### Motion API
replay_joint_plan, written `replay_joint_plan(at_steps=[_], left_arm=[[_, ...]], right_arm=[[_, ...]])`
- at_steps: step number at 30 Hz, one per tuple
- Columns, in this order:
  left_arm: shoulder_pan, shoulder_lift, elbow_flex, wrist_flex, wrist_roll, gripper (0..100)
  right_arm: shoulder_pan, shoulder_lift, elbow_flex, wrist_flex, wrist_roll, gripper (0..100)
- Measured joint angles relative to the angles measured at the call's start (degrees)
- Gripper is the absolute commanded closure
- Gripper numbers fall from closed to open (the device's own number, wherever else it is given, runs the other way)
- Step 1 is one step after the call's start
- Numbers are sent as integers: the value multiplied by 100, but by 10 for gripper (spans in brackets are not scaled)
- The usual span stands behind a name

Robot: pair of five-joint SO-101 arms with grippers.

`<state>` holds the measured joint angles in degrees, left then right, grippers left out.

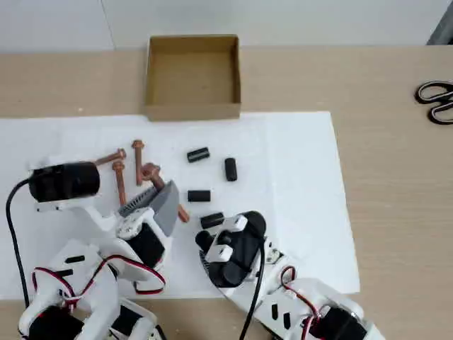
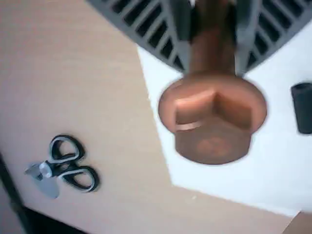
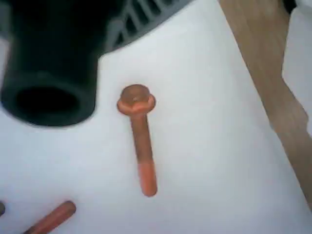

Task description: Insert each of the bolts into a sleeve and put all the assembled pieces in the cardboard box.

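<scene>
A bolt (image 2: 213,117) is pinched by the left gripper (image 2: 212,27) and a sleeve (image 3: 46,83) by the right gripper (image 1: 212,222), apparently for insertion.

Background bits
Black scissors (image 1: 436,101) at the right edge on the wooden table (image 1: 389,205), well off the white sheet (image 1: 304,152).

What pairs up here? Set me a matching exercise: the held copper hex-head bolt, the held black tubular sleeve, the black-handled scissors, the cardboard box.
1. copper hex-head bolt
2. black tubular sleeve
3. black-handled metal scissors
4. brown cardboard box

A. on bare wooden table, off the white paper sheet
B. in the right fingers
C. empty
D. in the left fingers

Pairs: 1-D, 2-B, 3-A, 4-C
</scene>
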<state>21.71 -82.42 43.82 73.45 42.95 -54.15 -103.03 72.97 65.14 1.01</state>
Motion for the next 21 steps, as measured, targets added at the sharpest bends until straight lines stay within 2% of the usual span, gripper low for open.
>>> replay_joint_plan(at_steps=[11, 21], left_arm=[[62, 9, 0, 70, 0, 994], [457, 0, 0, 246, 0, 994]], right_arm=[[0, 0, 0, -264, 0, 995], [0, 0, 0, -264, 0, 995]])
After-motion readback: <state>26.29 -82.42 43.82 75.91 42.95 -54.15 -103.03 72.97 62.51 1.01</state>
